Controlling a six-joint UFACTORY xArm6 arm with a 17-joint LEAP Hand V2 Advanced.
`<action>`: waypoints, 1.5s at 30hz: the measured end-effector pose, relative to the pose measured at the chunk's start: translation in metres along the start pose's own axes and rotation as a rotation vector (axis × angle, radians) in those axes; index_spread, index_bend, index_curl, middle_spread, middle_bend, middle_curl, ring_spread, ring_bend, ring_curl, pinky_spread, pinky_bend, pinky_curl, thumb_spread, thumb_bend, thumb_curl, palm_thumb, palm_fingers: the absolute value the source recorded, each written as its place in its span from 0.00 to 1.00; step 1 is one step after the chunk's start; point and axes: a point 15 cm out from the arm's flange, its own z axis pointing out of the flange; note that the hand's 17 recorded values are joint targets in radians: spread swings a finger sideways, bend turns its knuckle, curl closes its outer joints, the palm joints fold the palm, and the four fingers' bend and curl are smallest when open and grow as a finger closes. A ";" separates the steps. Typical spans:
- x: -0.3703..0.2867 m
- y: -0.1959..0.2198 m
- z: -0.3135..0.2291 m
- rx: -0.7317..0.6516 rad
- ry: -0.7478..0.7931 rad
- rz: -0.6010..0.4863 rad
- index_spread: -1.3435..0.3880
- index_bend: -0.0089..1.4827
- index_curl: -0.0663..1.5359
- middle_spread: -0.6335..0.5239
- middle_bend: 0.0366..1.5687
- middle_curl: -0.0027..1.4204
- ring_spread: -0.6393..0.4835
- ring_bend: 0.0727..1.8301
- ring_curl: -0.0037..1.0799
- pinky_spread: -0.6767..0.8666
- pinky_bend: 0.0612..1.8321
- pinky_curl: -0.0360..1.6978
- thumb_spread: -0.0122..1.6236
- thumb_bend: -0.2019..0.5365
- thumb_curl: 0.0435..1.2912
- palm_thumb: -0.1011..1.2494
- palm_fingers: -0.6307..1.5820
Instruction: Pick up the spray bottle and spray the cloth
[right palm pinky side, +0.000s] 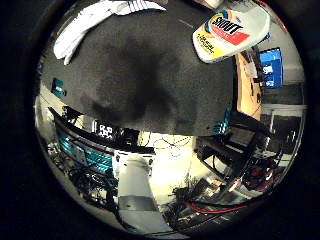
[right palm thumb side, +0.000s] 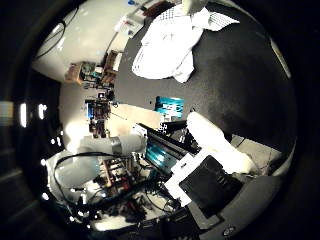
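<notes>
A white spray bottle (right palm pinky side: 231, 30) with a red, yellow and blue label rests near one edge of the black table top (right palm pinky side: 150, 75). Only its body shows and its nozzle is cut off. A crumpled white cloth (right palm thumb side: 170, 45) lies on the same surface, well apart from the bottle. My right hand (right palm thumb side: 215, 150) hovers over the table top, far from both things. One white finger (right palm thumb side: 212, 137) reaches out fairly straight beside a black palm part, with nothing in the hand.
Teal clamps (right palm thumb side: 169, 106) grip the table's edge. Past the edge are a white arm link (right palm pinky side: 135, 195), a teal-fronted rack (right palm pinky side: 85, 152) and floor clutter. A blue screen (right palm pinky side: 272, 62) and a wooden desk (right palm pinky side: 247, 85) stand beyond the bottle.
</notes>
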 end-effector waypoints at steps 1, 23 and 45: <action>0.000 0.000 0.000 0.000 0.000 0.000 0.52 0.13 0.25 0.56 0.09 0.19 0.82 0.09 0.22 0.87 0.32 0.14 0.62 0.24 0.39 0.62 0.43; 0.000 -0.003 -0.008 0.024 0.002 0.001 0.52 0.13 0.25 0.57 0.10 0.19 0.82 0.09 0.22 0.87 0.34 0.13 0.62 0.24 0.39 0.62 0.43; 0.027 -0.011 -0.127 0.420 0.088 0.110 0.52 0.13 0.24 0.56 0.09 0.19 0.81 0.11 0.21 0.88 0.37 0.12 0.60 0.23 0.38 0.60 0.44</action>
